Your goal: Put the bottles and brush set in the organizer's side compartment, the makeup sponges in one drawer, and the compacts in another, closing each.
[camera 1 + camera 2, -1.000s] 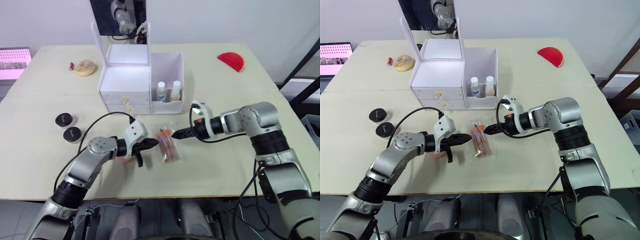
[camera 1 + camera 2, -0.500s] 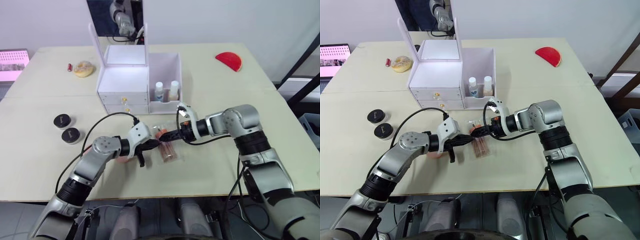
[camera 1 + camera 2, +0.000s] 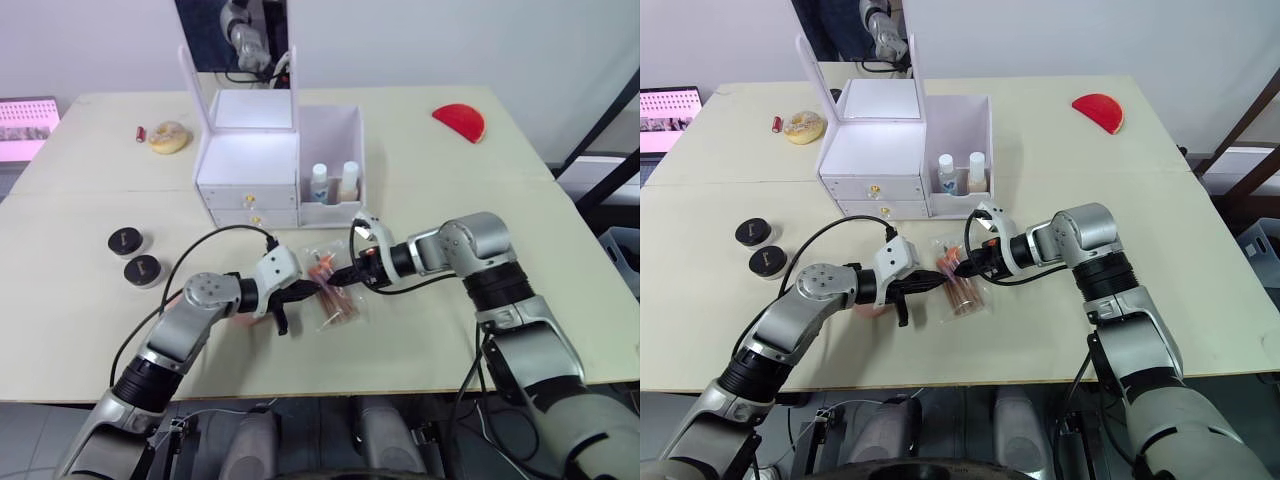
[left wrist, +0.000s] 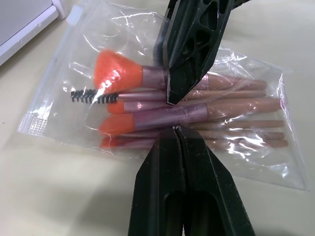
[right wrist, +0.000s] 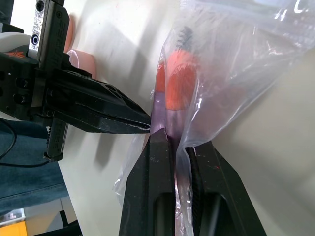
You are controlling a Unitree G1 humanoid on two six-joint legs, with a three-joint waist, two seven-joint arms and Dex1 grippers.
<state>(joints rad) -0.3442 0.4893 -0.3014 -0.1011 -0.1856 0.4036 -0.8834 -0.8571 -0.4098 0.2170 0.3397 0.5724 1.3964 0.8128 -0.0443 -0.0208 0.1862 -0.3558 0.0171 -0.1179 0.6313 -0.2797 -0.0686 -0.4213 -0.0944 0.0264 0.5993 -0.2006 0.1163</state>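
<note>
The brush set (image 3: 336, 297), orange-tipped brushes in a clear bag, lies on the table in front of the organizer (image 3: 250, 165). My right gripper (image 5: 179, 140) is shut on the bag's plastic at the brush heads. From the other side, my shut left gripper (image 4: 175, 129) touches the bag's near edge with its tip. Two bottles (image 3: 334, 182) stand in the organizer's side compartment. A pink makeup sponge (image 5: 81, 59) lies under my left gripper. Two black compacts (image 3: 135, 255) sit at the left.
The organizer's mirrored lid stands open and both drawers are shut. A round yellowish puff (image 3: 168, 136) and a small red item lie far left. At the far right lies a red half-round piece (image 3: 460, 121). Cables hang from both wrists.
My right gripper has moved left onto the brush bag and closed on it. The left gripper has stayed shut at the bag's edge.
</note>
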